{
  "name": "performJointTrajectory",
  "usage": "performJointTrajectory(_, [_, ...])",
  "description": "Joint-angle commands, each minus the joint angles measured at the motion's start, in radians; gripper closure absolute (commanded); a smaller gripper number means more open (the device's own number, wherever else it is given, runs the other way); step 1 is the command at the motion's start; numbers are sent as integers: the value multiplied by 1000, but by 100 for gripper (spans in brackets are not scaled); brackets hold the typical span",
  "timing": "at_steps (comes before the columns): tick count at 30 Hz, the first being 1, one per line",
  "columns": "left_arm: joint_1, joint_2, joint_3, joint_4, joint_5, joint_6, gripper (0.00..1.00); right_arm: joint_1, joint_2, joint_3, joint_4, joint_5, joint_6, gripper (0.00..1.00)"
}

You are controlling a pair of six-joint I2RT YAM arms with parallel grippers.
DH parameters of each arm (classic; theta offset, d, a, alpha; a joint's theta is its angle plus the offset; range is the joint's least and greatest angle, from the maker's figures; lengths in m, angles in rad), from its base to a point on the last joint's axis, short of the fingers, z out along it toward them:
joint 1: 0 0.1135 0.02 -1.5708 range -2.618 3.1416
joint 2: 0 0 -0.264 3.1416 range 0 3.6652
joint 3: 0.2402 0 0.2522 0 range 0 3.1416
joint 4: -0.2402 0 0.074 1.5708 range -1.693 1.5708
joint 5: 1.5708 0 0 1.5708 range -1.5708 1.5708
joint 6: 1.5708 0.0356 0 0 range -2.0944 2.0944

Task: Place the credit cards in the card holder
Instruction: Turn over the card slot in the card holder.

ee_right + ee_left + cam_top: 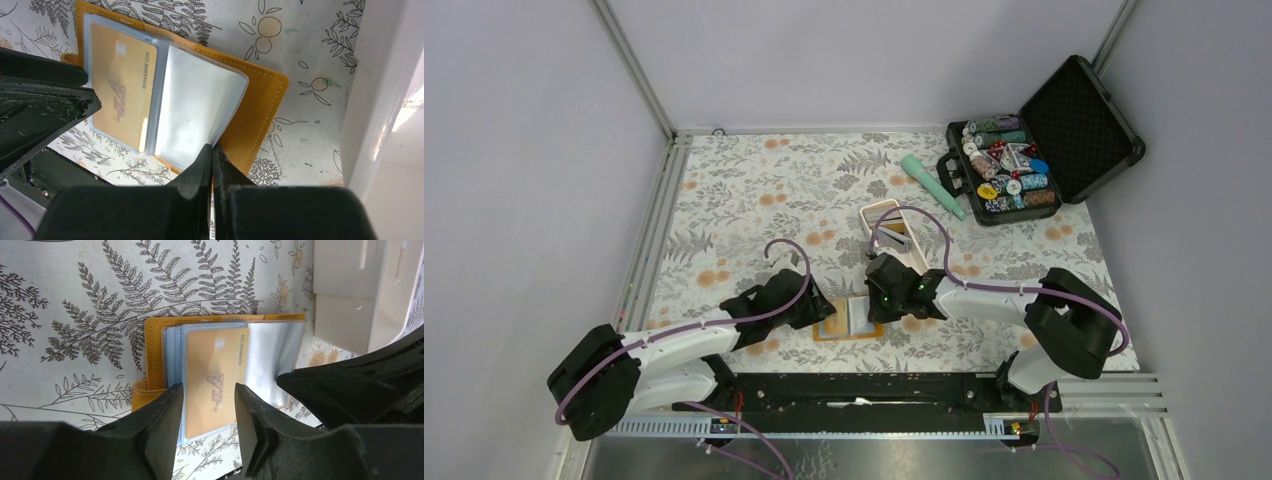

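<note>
The orange card holder (pixel 849 320) lies open on the floral cloth between my two grippers. A tan credit card (pixel 215 380) sits in its left clear pocket, also seen in the right wrist view (pixel 120 85). My left gripper (pixel 207 425) is open, its fingers either side of that card's near end, just above it. My right gripper (pixel 212 155) is shut on the right side of the holder (pixel 260 110), where an empty clear pocket (pixel 195 105) meets the orange cover. In the top view the left gripper (pixel 824 312) and right gripper (pixel 876 305) flank the holder.
A long white tray (pixel 894 232) with something grey in it stands just behind the right gripper, close in the right wrist view (pixel 380 100). A teal tube (pixel 932 185) and an open black case of poker chips (pixel 1044 140) lie at the back right.
</note>
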Motion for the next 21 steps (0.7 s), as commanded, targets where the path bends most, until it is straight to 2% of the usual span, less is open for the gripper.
performJointTrajectory(1, [2, 22, -12, 50, 7, -12, 55, 7, 1, -4, 13, -5, 13, 100])
performJointTrajectory(9, [-1, 53, -9, 33, -1, -19, 56, 7, -1, -5, 12, -4, 14, 100])
performJointTrajectory(14, [-5, 18, -9, -19, -38, -19, 56, 7, 5, -1, 14, -4, 11, 100])
performJointTrajectory(21, [-12, -7, -8, 64, 4, -32, 56, 7, 16, 8, 13, -4, 7, 100])
